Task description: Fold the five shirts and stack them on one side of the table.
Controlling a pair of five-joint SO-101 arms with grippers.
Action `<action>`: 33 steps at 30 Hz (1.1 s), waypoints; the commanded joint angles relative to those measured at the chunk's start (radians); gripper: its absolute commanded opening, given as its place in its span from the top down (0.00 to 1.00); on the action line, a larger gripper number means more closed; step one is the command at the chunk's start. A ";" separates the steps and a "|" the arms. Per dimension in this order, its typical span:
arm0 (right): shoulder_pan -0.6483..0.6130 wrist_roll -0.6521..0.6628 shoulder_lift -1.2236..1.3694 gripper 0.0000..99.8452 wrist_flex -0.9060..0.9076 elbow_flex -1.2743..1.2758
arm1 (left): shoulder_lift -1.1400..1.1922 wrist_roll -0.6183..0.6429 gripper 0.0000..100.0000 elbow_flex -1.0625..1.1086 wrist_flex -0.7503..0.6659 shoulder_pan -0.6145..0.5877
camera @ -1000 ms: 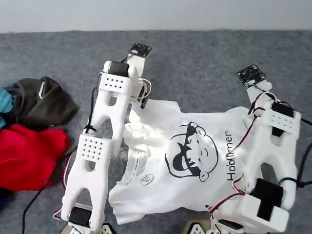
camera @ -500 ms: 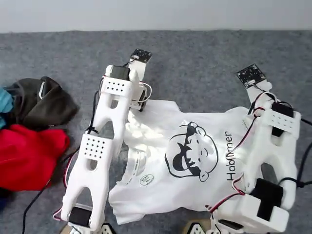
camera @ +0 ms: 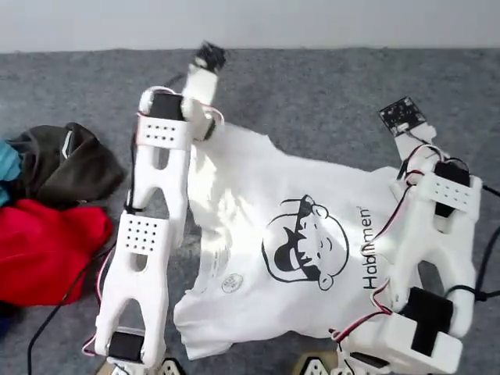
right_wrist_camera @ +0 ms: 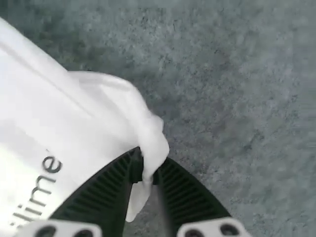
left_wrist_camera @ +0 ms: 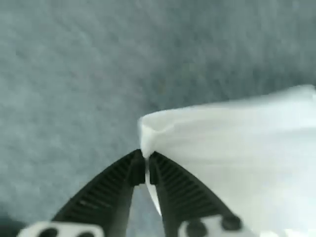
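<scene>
A white shirt (camera: pixel 289 250) with a black cartoon face lies spread in the middle of the grey table. My left gripper (left_wrist_camera: pixel 146 165) is shut on the shirt's far left corner (left_wrist_camera: pixel 148 129), seen in the high view under the left arm's wrist (camera: pixel 205 129). My right gripper (right_wrist_camera: pixel 146 170) is shut on a bunched edge of the same shirt (right_wrist_camera: pixel 148 138) at its far right side, below the right arm's wrist (camera: pixel 410 168). Both pinched edges are lifted a little off the cloth.
A pile of other shirts lies at the left edge: a dark one (camera: pixel 66 164), a red one (camera: pixel 47 250) and a bit of blue (camera: pixel 6 168). Bare grey table (camera: pixel 312 94) stretches along the far side. Both arm bases stand at the near edge.
My left gripper has pulled the shirt's far left corner farther away and leftward, stretching and flattening that side. The right arm has stayed almost still.
</scene>
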 commanded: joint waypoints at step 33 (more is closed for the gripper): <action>-0.130 -0.009 0.065 0.99 0.053 -0.061 | -0.078 0.028 0.84 0.179 0.100 0.143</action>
